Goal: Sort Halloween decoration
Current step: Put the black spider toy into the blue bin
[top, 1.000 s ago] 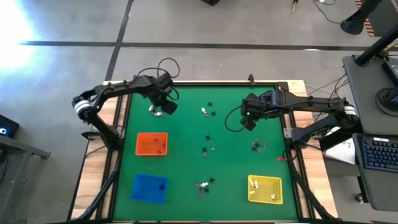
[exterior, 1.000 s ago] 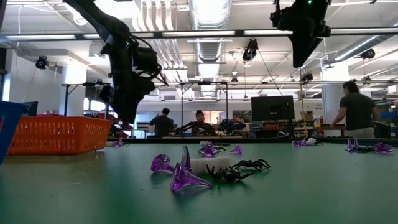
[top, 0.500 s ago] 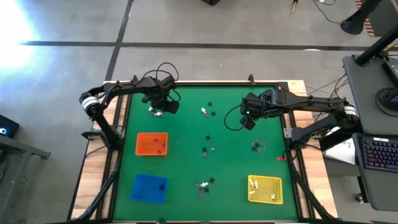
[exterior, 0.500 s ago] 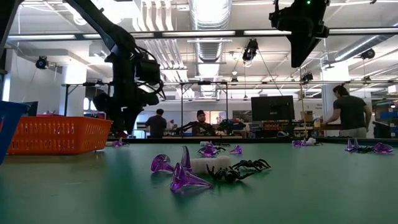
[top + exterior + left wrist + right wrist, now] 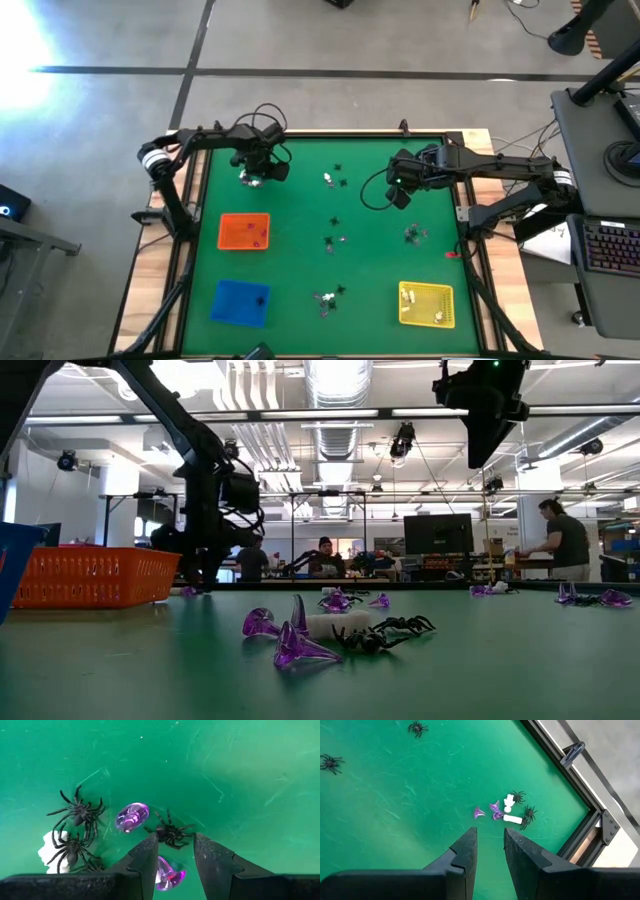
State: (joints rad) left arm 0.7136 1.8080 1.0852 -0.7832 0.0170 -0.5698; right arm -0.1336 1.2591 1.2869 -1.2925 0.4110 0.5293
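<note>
Green felt covers the bench, with trinket clusters scattered over it. Near its far left corner the left pincer hovers low with jaws parted and empty, a purple trinket between its fingers and a black spider just ahead. This looks like the pick step; next it should drop and close on one piece only. Toward the far right, the right pincer waits high, jaws narrowly parted, empty.
</note>
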